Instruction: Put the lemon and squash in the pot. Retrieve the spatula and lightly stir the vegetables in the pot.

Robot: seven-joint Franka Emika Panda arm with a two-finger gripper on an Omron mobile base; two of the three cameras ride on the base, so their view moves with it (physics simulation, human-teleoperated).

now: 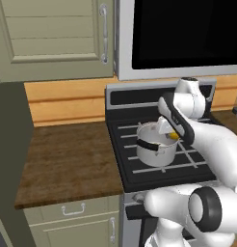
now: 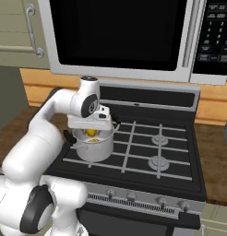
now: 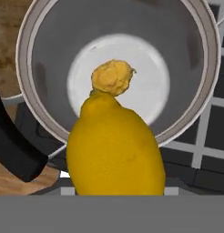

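**Second yellow piece held over the pot, one piece already inside**

The gripper is seen directly above the mouth of the pot, which stands on the front left burner of the stove. In the hand view a large yellow piece fills the space between the jaws, and the jaws are judged to be closed around it at partial width, although the finger tips themselves are hidden behind it. Whether this piece is the lemon or the squash cannot be told with certainty; its smooth rounded form with a tapered end suggests the lemon.

The relation that matters is vertical: the held piece hangs above the pot opening, its long axis pointing roughly down towards the pot floor, and its lower part is seen overlapping the near rim from the hand view. A slight shift towards the pot's centre may be needed so that a release drops it cleanly inside and not onto the rim.

Inside the pot, a smaller, rougher yellow-orange piece is lying near the middle of the floor. Nothing else is seen in the pot. The black handle is pointed towards the wooden tabletop on the left.

The stirring step is judged not yet begun
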